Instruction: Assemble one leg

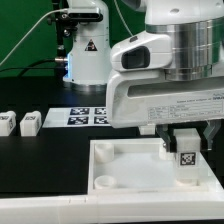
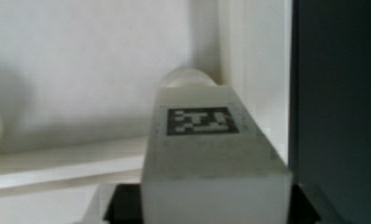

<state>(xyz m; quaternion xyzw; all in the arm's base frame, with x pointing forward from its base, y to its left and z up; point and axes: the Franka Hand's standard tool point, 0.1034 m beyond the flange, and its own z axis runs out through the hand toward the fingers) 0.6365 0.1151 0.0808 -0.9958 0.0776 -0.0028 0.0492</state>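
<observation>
Fingers (image 1: 168, 142) grip the upright leg (image 1: 186, 160) (tag showing) over the tray (image 1: 128, 168).

1. Leg (image 1: 186, 160) (image 2: 203, 165): white, with 1 black-and-white square tag.
2. Tabletop (image 1: 40, 165): black.
3. Tray-like piece (image 1: 128, 180): plain white.
4. Marker board (image 1: 88, 117): white, bearing 4 black-and-white tags.
5. Gripper (image 1: 187, 150): white housing, black fingers (image 1: 167, 142).
6. Loose part (image 1: 30, 122): white, black-marked face.

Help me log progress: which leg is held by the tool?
The leg at the exterior view's right, clamped upright in the tool over the white tray. Two other legs lie loose on the table at the exterior view's left.
</observation>
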